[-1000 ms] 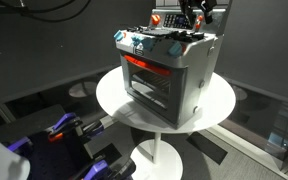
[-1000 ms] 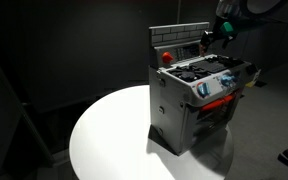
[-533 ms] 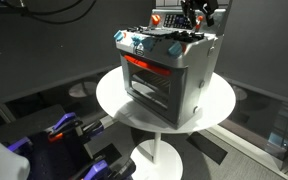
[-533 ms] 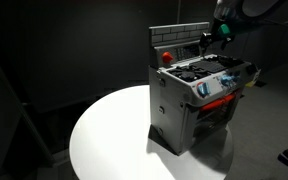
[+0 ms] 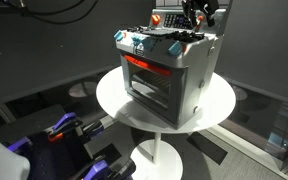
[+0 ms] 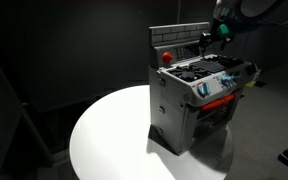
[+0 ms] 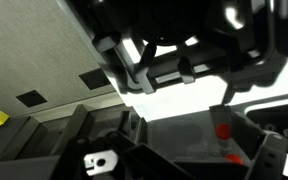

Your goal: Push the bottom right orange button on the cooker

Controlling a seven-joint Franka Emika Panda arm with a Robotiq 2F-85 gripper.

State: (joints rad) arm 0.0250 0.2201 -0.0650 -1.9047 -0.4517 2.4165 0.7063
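The silver-grey toy cooker (image 5: 166,72) with a red-orange trimmed oven door stands on the round white table (image 5: 219,105); it also shows in the other exterior view (image 6: 196,100). Its upright back panel (image 6: 174,40) carries orange buttons (image 6: 166,57). My gripper (image 5: 197,20) hangs over the back of the cooker, close to the panel's end (image 6: 210,40). In the wrist view the jaws stand apart with nothing between them (image 7: 182,140), and two orange buttons (image 7: 222,130) show on the grey panel just ahead, one below the other (image 7: 234,157).
Blue-and-white knobs (image 6: 206,88) line the cooker's front top edge. Dark burners (image 6: 199,70) lie under the arm. Black and blue equipment (image 5: 59,128) sits on the floor beside the table. The table has bare surface in front of the cooker (image 6: 109,135).
The gripper has shifted very slightly near the back panel; the cooker has not moved.
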